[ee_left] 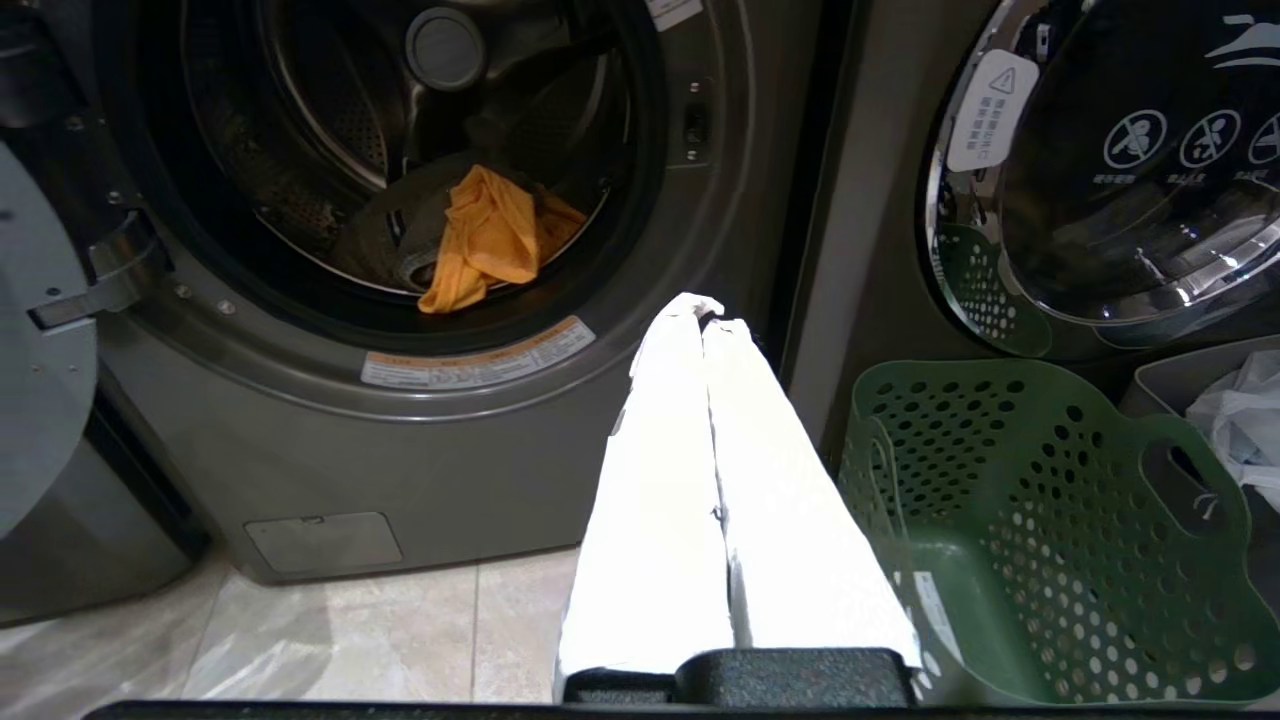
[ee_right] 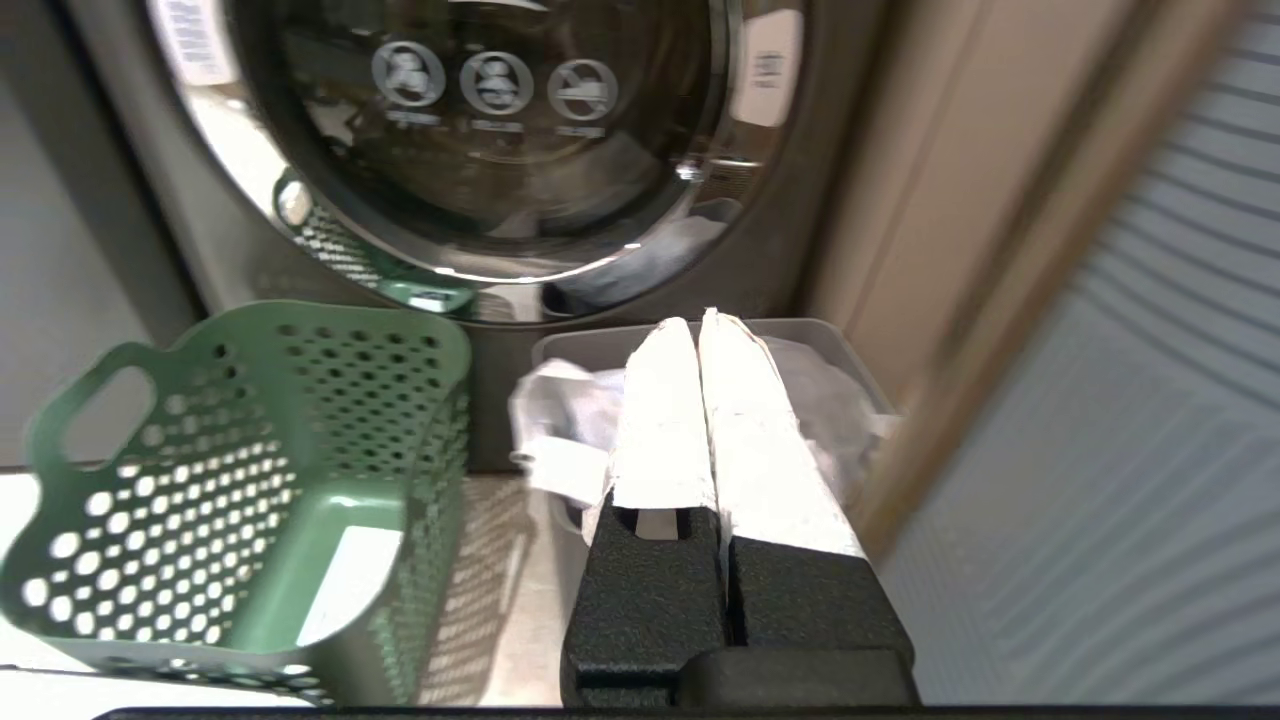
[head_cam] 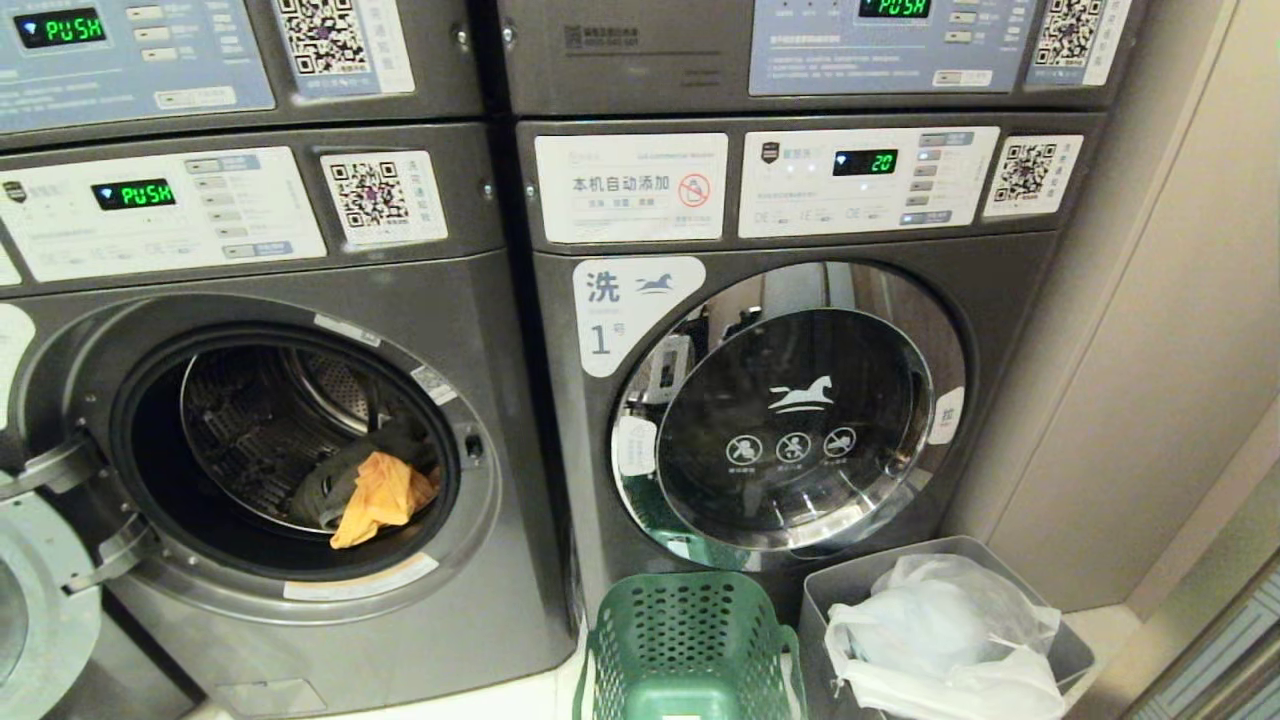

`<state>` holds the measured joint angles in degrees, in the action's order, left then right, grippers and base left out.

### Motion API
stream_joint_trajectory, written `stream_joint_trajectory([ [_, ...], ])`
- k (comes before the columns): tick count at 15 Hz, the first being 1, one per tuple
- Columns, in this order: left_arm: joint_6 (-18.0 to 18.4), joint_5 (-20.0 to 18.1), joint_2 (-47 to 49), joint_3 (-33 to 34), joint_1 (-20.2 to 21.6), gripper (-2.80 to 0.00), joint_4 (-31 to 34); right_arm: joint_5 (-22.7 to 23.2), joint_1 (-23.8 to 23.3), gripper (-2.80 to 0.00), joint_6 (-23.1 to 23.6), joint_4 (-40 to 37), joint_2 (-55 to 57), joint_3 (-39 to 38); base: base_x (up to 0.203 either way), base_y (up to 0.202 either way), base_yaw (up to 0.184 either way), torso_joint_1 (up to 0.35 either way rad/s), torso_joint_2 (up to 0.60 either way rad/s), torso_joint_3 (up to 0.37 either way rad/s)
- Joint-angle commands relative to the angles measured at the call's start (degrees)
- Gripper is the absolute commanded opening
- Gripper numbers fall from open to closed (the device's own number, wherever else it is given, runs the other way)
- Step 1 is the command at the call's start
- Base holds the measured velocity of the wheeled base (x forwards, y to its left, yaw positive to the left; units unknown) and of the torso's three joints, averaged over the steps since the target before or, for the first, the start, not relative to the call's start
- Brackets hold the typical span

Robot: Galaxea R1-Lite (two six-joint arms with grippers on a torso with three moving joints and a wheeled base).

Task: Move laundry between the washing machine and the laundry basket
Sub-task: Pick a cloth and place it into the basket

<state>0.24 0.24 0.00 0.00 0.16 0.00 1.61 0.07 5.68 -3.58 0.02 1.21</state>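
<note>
Orange crumpled cloth (head_cam: 383, 497), one, on dark laundry in open grey washing machine drum (head_cam: 262, 430). One empty green perforated plastic basket (head_cam: 688, 645), base cut off. Left gripper (ee_left: 708, 312), right gripper (ee_right: 698, 324): fingers together, empty.

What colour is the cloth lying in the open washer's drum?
Orange cloth, lying beside dark laundry; clearest in the left wrist view.

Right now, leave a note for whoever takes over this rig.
Left claw: shut, empty, parked low facing the open washing machine.
Right claw: shut, empty, parked near the grey bin.
Orange garment and a dark garment lie in the drum by the opening.
Green laundry basket: on the floor in front of the closed machine, no clothes visible in it.
Done: nothing visible.
Left: move the clothes into the basket.
</note>
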Motion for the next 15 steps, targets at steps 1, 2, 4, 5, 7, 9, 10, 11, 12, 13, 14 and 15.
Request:
stream_joint_trajectory([
  [1, 0.0, 0.0, 0.0, 0.0, 0.0, -2.8, 0.0, 0.1, 0.0, -2.8, 0.3, 0.0, 0.0, 0.0, 0.0, 0.193, 0.0, 0.005, 0.0, 0.002],
  [2, 0.0, 0.0, 0.0, 0.0, 0.0, -2.8, 0.0, 0.1, 0.0, -2.8, 0.4, 0.0, 0.0, -0.1, 0.0, 0.2, -0.004, -0.011, 0.0, -0.002],
  [4, -0.1, 0.0, 0.0, 0.0, 0.0, -2.8, -0.1, 0.1, 0.0, -2.8, 0.6, 0.0, 0.0, -0.1, 0.0, 0.196, -0.001, 0.003, 0.0, 0.004],
  [5, -0.2, 0.0, 0.0, 0.0, 0.0, -2.8, -0.1, 0.1, 0.0, -2.8, 0.6, 0.0, 0.1, -0.1, 0.0, 0.2, 0.001, 0.002, 0.0, 0.004],
  [7, -0.3, 0.0, 0.0, 0.0, 0.0, -2.8, -0.1, 0.1, 0.0, -2.8, 0.6, 0.0, 0.0, -0.1, 0.0, 0.198, -0.002, 0.002, 0.0, 0.003],
  [9, -0.3, 0.0, 0.0, 0.0, 0.0, -2.8, -0.1, 0.1, 0.0, -2.8, 0.6, 0.0, 0.0, -0.1, 0.0, 0.2, -0.003, 0.003, 0.0, 0.001],
  [10, -0.3, 0.0, 0.0, 0.0, 0.0, -2.8, -0.1, 0.1, 0.0, -2.8, 0.6, 0.0, 0.0, -0.1, 0.0, 0.192, 0.0, 0.007, 0.0, 0.003],
  [11, -0.3, 0.0, 0.0, 0.0, 0.0, -2.8, -0.1, 0.2, 0.0, -2.8, 0.6, 0.0, 0.0, -0.1, 0.0, 0.196, -0.004, 0.002, 0.0, 0.002],
  [12, -0.3, 0.0, 0.0, 0.0, 0.0, -2.8, -0.1, 0.2, 0.0, -2.8, 0.6, 0.0, 0.0, -0.1, 0.0, 0.192, -0.002, 0.002, 0.0, 0.002],
  [13, -0.3, 0.0, 0.0, -0.1, 0.0, -2.8, -0.1, 0.2, 0.0, -2.8, 0.8, 0.0, 0.0, 0.0, 0.0, 0.195, -0.001, 0.001, 0.0, 0.002],
  [14, -0.3, 0.0, 0.0, 0.0, 0.0, -2.8, -0.1, 0.3, 0.0, -2.8, 0.9, 0.0, 0.0, 0.0, 0.0, 0.193, -0.001, 0.0, 0.0, 0.004],
  [15, -0.3, 0.0, 0.0, 0.0, 0.0, -2.8, -0.1, 0.3, 0.0, -2.8, 0.9, 0.0, 0.0, 0.0, 0.0, 0.196, -0.001, 0.003, 0.0, 0.005],
])
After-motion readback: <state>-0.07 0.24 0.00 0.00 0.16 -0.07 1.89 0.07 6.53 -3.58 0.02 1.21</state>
